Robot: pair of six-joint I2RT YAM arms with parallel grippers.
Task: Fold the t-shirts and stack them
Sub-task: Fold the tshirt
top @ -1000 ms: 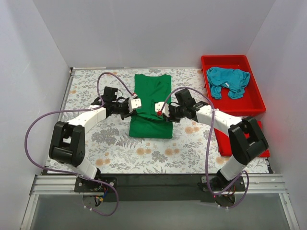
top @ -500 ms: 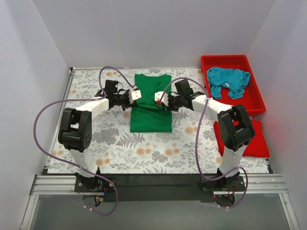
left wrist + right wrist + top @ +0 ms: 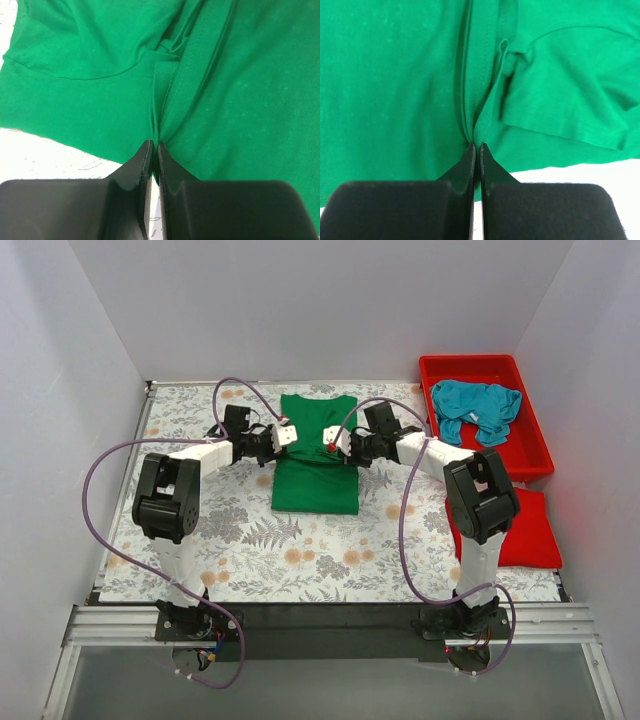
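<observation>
Where the green t-shirt (image 3: 315,480) lies part-folded at upper centre of the floral table (image 3: 250,550), the left gripper (image 3: 283,435) and right gripper (image 3: 331,440) each pinch a fold of its fabric, jaws closed. Teal t-shirt (image 3: 475,410): crumpled in red tub (image 3: 535,455), upper right.

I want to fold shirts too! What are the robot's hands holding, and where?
The green shirt: the left gripper pinches a fold beside one sleeve, the right gripper beside the other.

- Overhead camera looks down from 6 o'clock toward 12, covering the table (image 3: 250,550).
- Both wrist cameras sit close on the green shirt (image 3: 316,480), shared by all views.
</observation>
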